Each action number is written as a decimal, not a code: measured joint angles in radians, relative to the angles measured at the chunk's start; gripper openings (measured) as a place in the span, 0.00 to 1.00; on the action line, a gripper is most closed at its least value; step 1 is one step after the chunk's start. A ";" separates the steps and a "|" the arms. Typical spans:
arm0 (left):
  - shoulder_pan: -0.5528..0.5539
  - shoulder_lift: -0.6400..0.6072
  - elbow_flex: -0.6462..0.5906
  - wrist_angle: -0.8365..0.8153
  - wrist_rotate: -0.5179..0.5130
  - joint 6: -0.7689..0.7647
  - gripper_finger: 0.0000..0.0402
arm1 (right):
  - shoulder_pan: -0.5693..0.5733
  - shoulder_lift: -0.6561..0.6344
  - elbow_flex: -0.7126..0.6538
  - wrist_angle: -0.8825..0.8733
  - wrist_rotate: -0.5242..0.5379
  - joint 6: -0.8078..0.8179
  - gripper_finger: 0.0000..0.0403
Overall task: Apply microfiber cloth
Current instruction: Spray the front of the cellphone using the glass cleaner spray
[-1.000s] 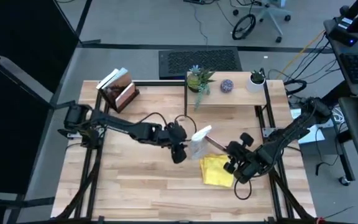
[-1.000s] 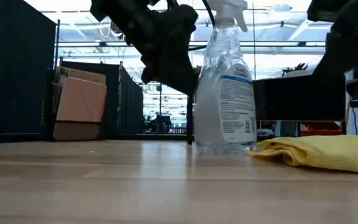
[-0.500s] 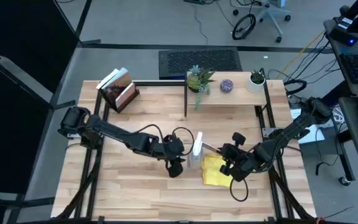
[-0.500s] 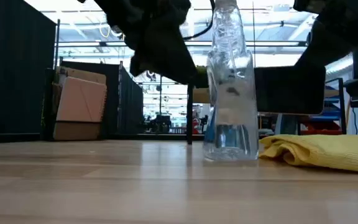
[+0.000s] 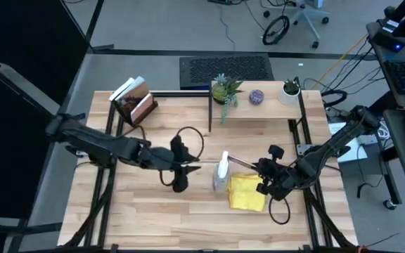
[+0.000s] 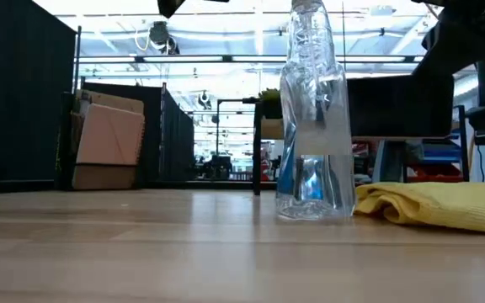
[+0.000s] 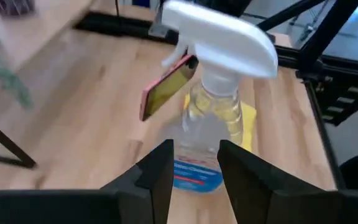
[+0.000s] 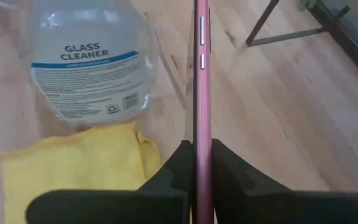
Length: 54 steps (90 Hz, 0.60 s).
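Note:
The yellow microfiber cloth (image 5: 247,192) lies crumpled on the table (image 5: 153,218), right of centre, also seen in the low view (image 6: 436,204). Just left of it a clear spray bottle (image 5: 221,174) stands upright on its base (image 6: 312,206). My left gripper (image 5: 192,169) is open, left of the bottle and apart from it (image 7: 196,165). My right gripper (image 5: 264,171) hovers over the cloth's far right part, shut on a dark phone in a pink case (image 5: 241,164). My right gripper pinches the phone's two flat faces between its two fingers (image 8: 180,167), with the pink side edge (image 8: 201,149) turned toward the wrist camera. The phone sticks out past the fingers toward the bottle, lifted clear above the table and the cloth.
A stack of books and a box (image 5: 133,100) stands at the far left corner. A raised shelf (image 5: 259,111) with small potted plants (image 5: 225,89) runs along the far edge. Bare wood lies near the front edge.
My left gripper has drawn away from the spray bottle toward the table's left edge. The bottle, earlier right beside the gripper, has turned about, slid a little nearer the cloth and now stands alone. My right gripper has kept the phone over the cloth.

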 joint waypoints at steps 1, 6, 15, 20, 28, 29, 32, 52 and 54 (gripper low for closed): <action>0.003 0.000 0.000 0.001 0.000 0.001 0.30 | 0.000 0.000 0.000 0.000 0.000 -0.002 0.03; 0.017 0.000 0.000 0.017 0.025 0.014 0.31 | 0.000 0.000 0.000 -0.003 0.000 -0.013 0.03; 0.039 0.002 0.000 0.091 0.129 0.049 0.39 | 0.000 -0.001 0.000 -0.019 0.018 -0.028 0.03; 0.055 0.001 0.000 0.150 0.191 0.062 0.44 | -0.001 -0.009 0.000 -0.040 0.025 -0.029 0.03; 0.089 0.001 0.000 0.234 0.247 0.086 0.55 | -0.010 -0.025 0.000 -0.066 0.030 -0.029 0.03; 0.093 0.001 0.000 0.243 0.256 0.086 0.56 | -0.010 -0.027 0.000 -0.070 0.030 -0.029 0.03; 0.105 0.001 0.000 0.271 0.278 0.087 0.60 | -0.013 -0.033 0.000 -0.080 0.030 -0.030 0.03; 0.149 0.001 0.000 0.305 0.301 0.072 0.78 | -0.022 -0.058 0.000 -0.095 0.029 -0.040 0.03; 0.149 0.001 0.000 0.305 0.298 0.062 0.79 | -0.022 -0.059 0.000 -0.095 0.028 -0.045 0.03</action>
